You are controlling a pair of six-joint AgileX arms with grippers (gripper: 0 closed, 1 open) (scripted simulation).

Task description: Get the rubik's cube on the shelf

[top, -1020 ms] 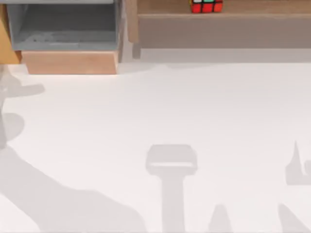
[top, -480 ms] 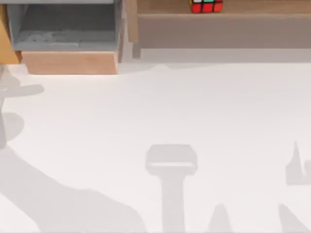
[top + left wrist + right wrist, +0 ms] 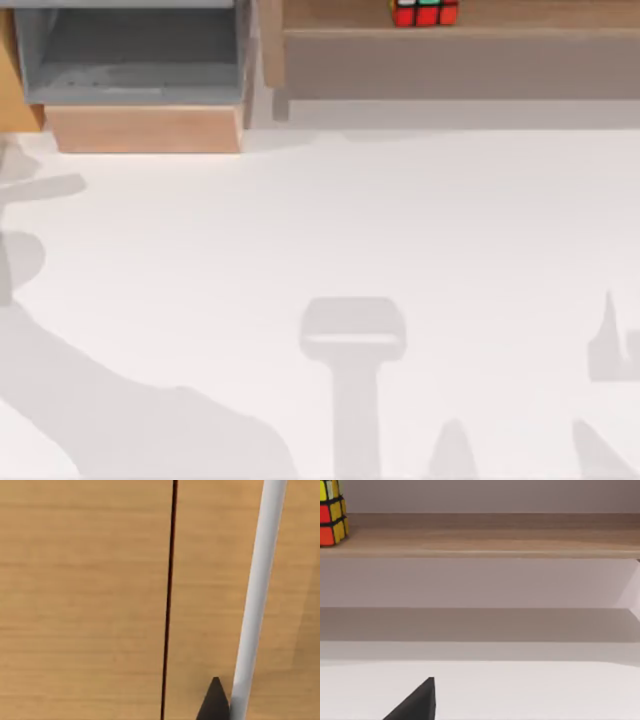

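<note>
Rubik's cube resting on the shelf, free of either pincer.

The cube stands on the wooden ledge, above an open gap in grey-brown shadow. A grey-lined box sits beside the shelf's end, on the white desk. One dark fingertip of the right pincer shows in front of the shelf; whether either pincer is open cannot be told, though neither appears to hold anything.
</note>
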